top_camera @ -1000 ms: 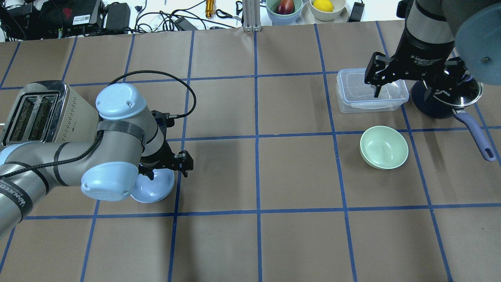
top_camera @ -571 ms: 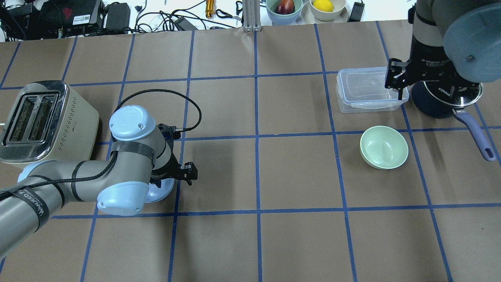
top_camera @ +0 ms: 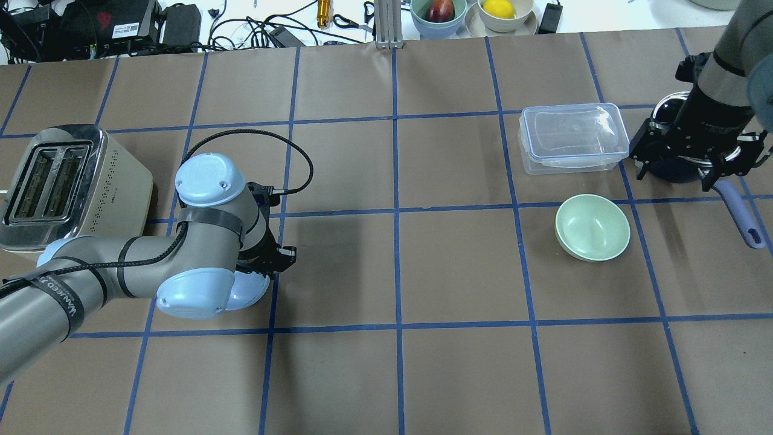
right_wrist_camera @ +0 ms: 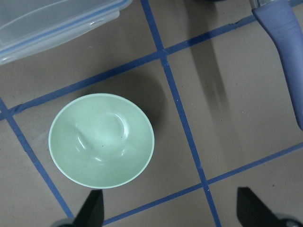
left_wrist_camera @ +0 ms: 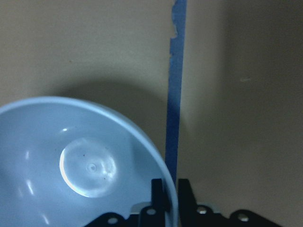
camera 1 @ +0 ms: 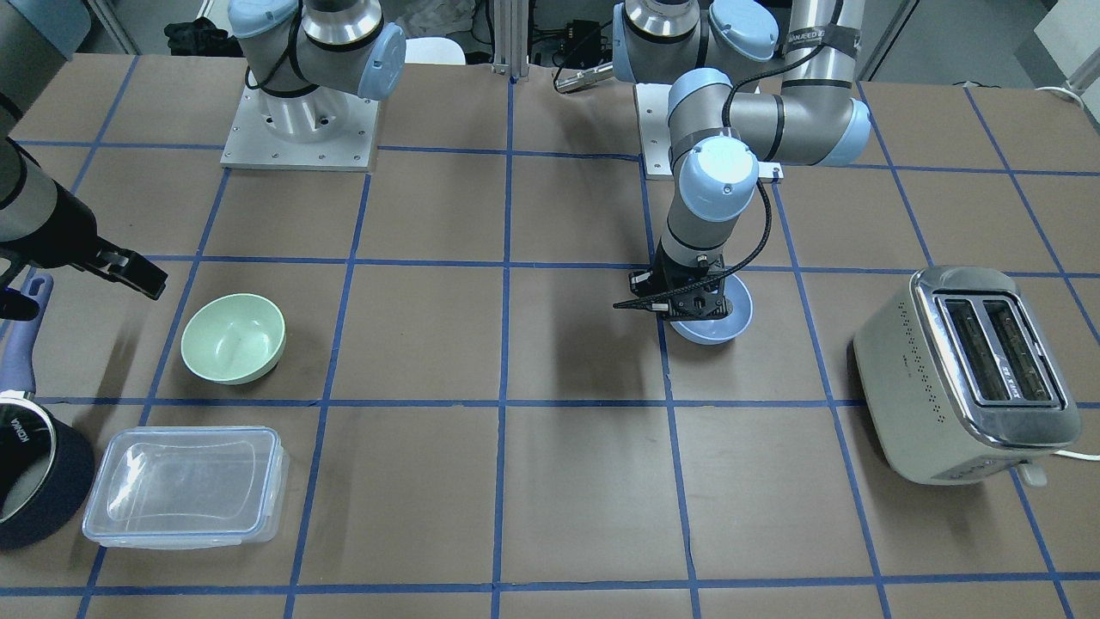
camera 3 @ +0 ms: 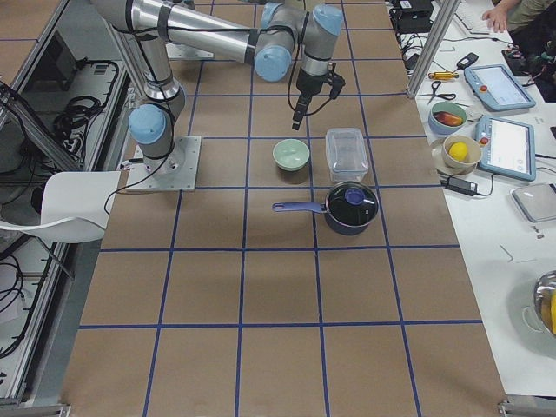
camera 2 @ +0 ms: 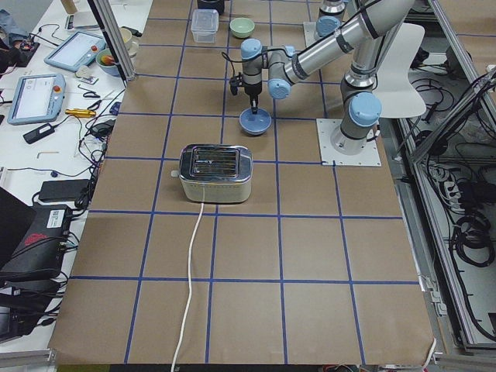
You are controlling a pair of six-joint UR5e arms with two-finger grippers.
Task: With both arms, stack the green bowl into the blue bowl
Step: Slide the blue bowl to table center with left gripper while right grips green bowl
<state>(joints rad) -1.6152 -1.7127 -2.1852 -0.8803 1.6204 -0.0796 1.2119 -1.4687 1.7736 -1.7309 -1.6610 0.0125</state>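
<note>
Overhead view shows stacking not yet begun: left gripper (top_camera: 275,260) pinches the blue bowl (top_camera: 250,291) rim near the left edge; right gripper (top_camera: 673,170), wide open, hangs near the untouched green bowl (top_camera: 593,226) toward the right edge.

The desk (top_camera: 459,374) is covered in matt brown paper gridded with blue tape (top_camera: 397,266). The green bowl (right_wrist_camera: 101,140) is smooth plastic with a soft sheen; the blue bowl (left_wrist_camera: 71,179) is glossier. The container (top_camera: 572,138) is clear glossy plastic. The toaster (camera 1: 962,378) has a matt cream casing and polished metal top.
</note>
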